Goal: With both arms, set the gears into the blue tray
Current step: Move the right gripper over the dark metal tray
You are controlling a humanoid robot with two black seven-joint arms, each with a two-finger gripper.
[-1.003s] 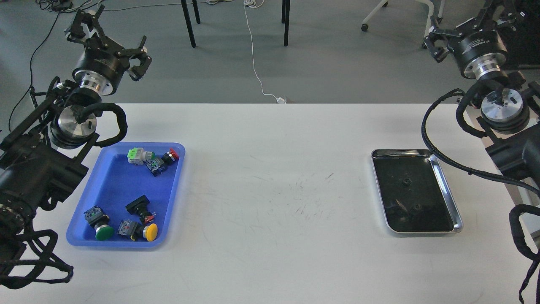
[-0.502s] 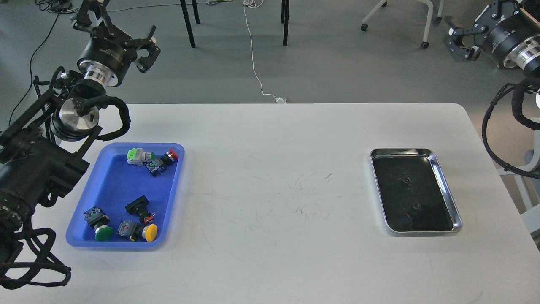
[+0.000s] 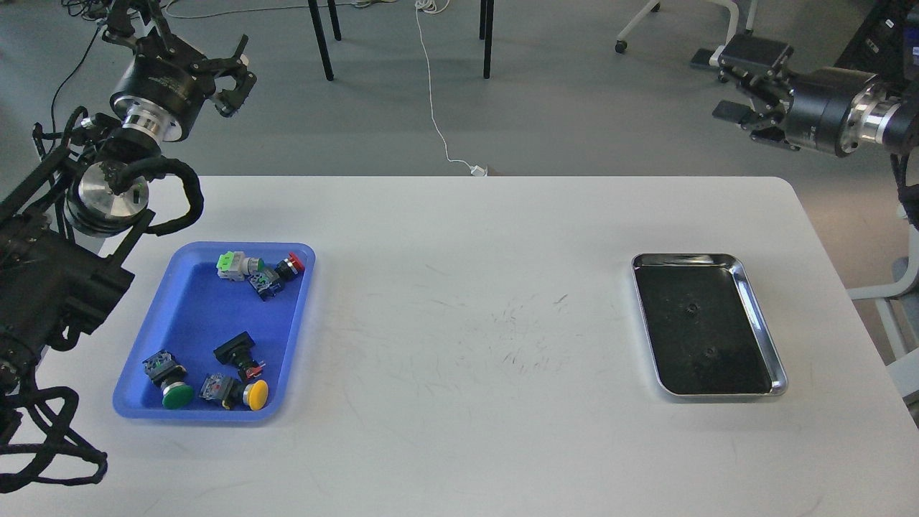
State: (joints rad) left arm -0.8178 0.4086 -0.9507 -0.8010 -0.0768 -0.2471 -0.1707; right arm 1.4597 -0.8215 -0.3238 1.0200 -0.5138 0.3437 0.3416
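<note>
Head view: your inventory.
Gears (image 3: 691, 309): two, lying apart in silver tray (image 3: 759, 316), right on bench (image 3: 459, 287).
Blue tray (image 3: 190, 316): left, holds push-buttons (image 3: 244, 373).
Left gripper (image 3: 183, 43): raised, spread, empty.
Right gripper (image 3: 739, 90): raised, spread, empty.

Just a white table (image 3: 467, 323), kinda scuffed in the middle. The blue tray (image 3: 187, 316) sits flat on it toward the left end, and a silver metal tray (image 3: 762, 330) lies well apart on the right.
</note>
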